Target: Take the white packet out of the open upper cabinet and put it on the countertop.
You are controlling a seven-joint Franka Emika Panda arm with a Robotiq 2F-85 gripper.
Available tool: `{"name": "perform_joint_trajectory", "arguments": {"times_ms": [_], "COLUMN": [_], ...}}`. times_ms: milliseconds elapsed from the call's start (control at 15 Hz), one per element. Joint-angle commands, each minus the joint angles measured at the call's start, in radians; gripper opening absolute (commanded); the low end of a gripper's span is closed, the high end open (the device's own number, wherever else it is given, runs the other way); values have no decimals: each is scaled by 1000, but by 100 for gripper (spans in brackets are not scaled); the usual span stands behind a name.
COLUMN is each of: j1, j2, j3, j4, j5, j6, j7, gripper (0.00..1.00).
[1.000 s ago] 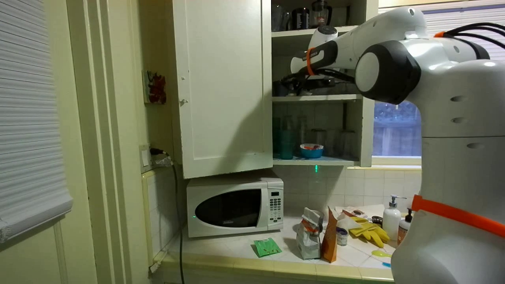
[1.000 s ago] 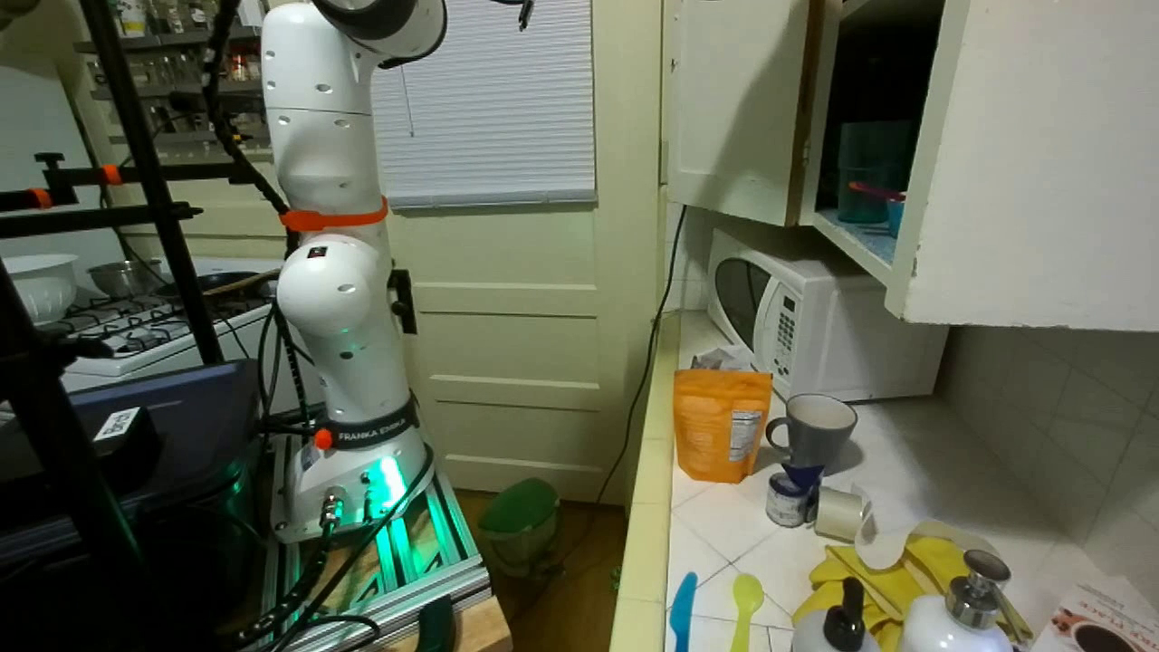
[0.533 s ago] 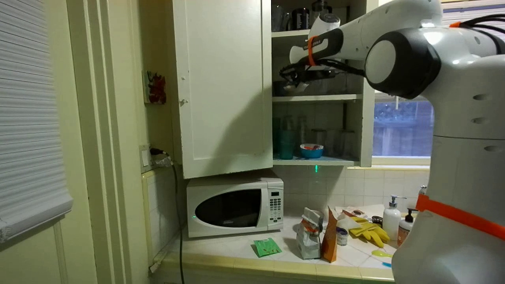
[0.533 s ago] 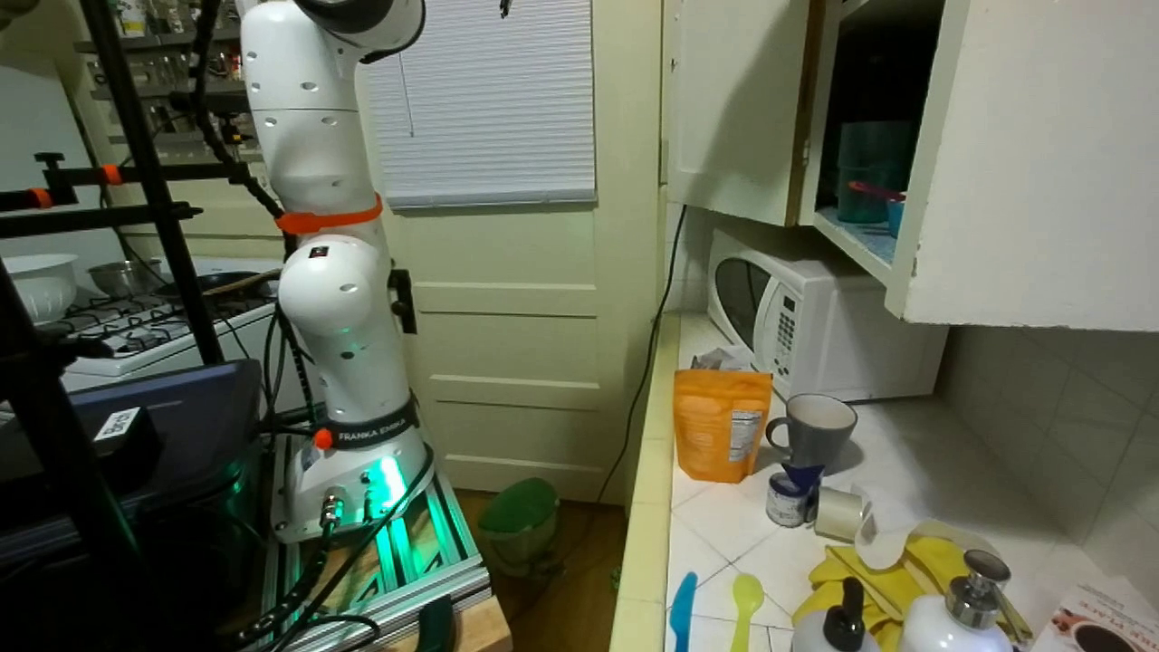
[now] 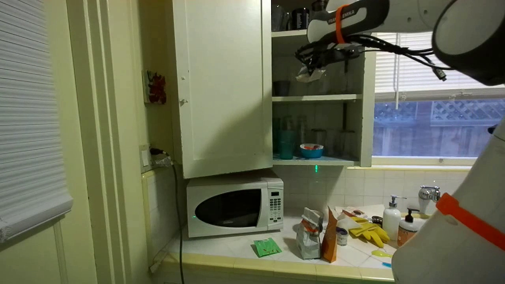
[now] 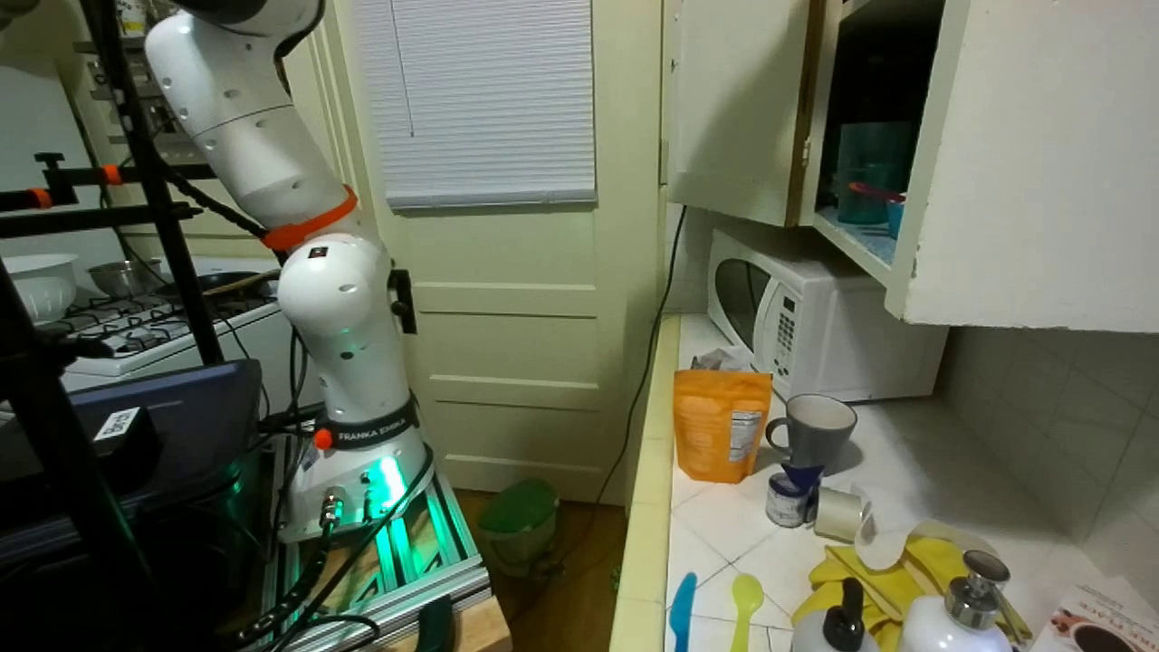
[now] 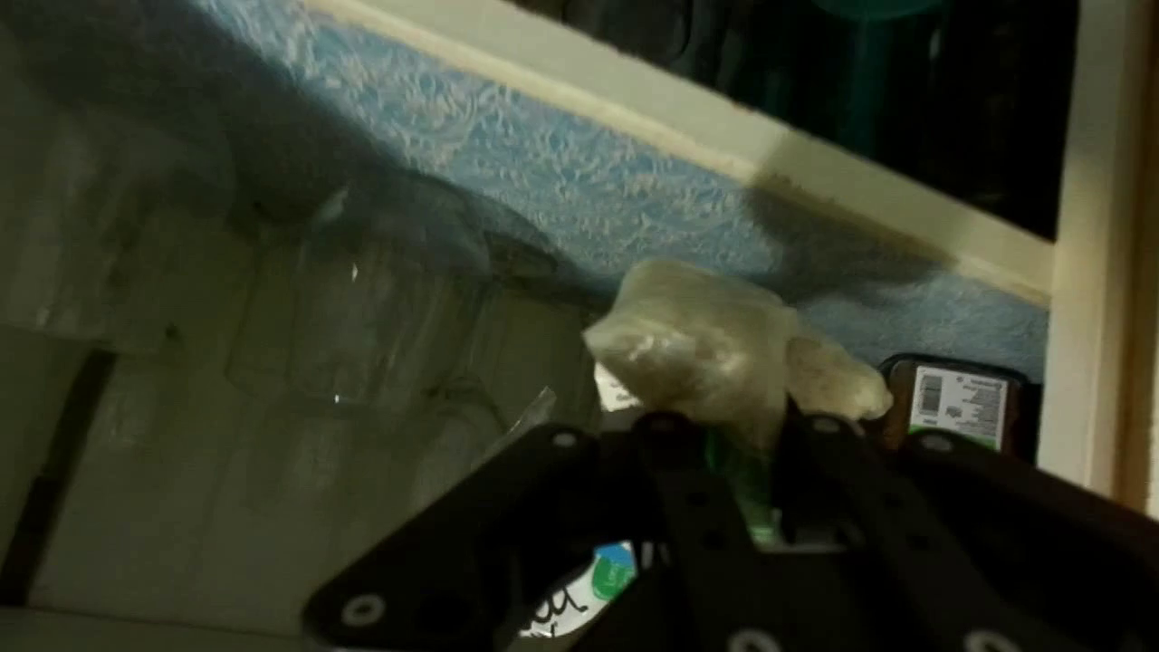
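Observation:
The white packet (image 5: 310, 75) hangs from my gripper (image 5: 313, 65) in front of the middle shelf opening of the open upper cabinet (image 5: 367, 130). In the wrist view the crumpled, pale packet (image 7: 697, 335) sits between the fingertips of my gripper (image 7: 738, 430), which is shut on it. A green strip shows between the fingers (image 7: 665, 453) below it. The cabinet also shows in an exterior view (image 6: 1041, 163), where the gripper is out of view. The countertop (image 5: 232, 247) lies below; it also shows in an exterior view (image 6: 711, 530).
The cabinet door (image 5: 225, 79) hangs open beside the shelves. The microwave (image 5: 232, 207), a green packet (image 5: 267, 247), an orange pouch (image 6: 722, 426), a grey mug (image 6: 815, 430), yellow gloves (image 5: 369, 232) and soap bottles (image 5: 391, 223) stand or lie on the countertop.
In an exterior view the gripper has risen from the middle shelf and moved right, carrying the white packet, which now shows clearly. The arm has swung and leaned back, uncovering more of the window.

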Motion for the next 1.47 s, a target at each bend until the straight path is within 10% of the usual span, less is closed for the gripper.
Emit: {"name": "perform_joint_trajectory", "arguments": {"times_ms": [0,533,867,933,1400], "j1": [35,45,-76,-35,-67], "j2": [-183,-268,-204,-223,-147], "j3": [15,15,-1,-6,-27], "j4": [-171,-329,-405,-402,-438], "j5": [39,172,37,75,57], "j6": [-154,-498,-505,-494,-496], "j7": [-24,106,214,168,187], "gripper": [5,5,5,19,5]}}
